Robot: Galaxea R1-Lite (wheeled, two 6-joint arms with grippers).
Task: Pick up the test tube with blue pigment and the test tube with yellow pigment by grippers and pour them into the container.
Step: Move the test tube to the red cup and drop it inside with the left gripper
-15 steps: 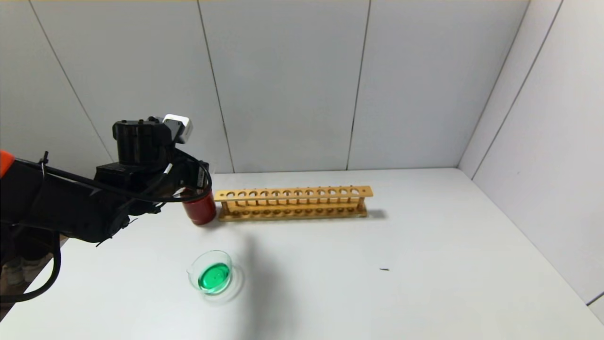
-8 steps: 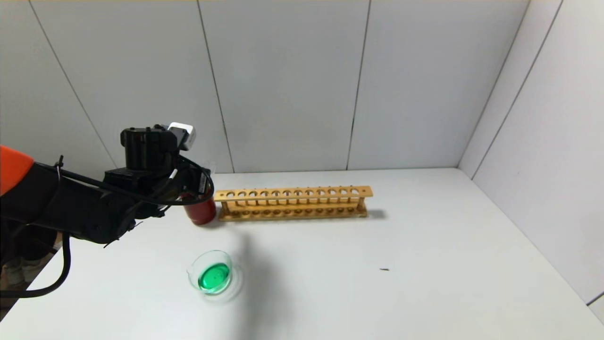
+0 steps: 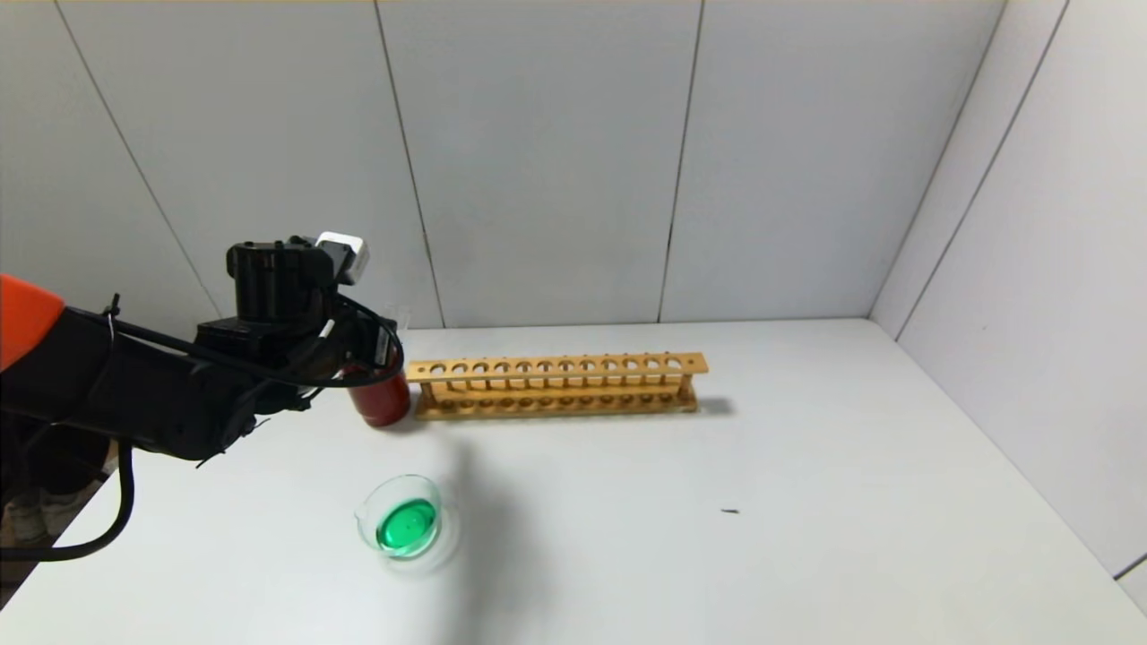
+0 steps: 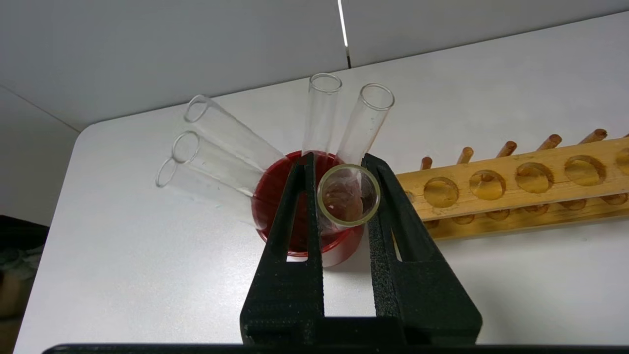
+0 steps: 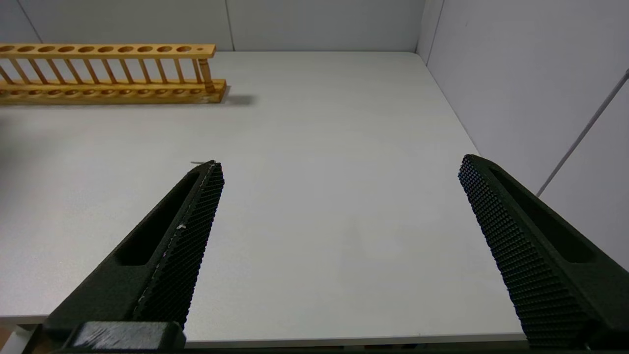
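Observation:
My left gripper (image 3: 372,348) is at the back left, over the dark red cup (image 3: 383,403). In the left wrist view it (image 4: 338,158) is shut on a clear test tube (image 4: 349,195) with a yellowish rim, held upright with its lower end in the cup (image 4: 268,196). No liquid shows in that tube. No tube with blue or yellow liquid is in view. The container (image 3: 436,511), a low glass dish, holds green liquid and sits nearer the front. My right gripper (image 5: 340,162) is open and empty above the table's right front.
Several empty clear tubes (image 4: 231,132) lean in the red cup. An empty wooden tube rack (image 3: 556,383) stands just right of the cup, also in the left wrist view (image 4: 516,182) and right wrist view (image 5: 108,69). Walls close the back and right.
My left gripper has come down a little and reached slightly farther toward the red cup with the tube. It has hardly moved over the last half second.

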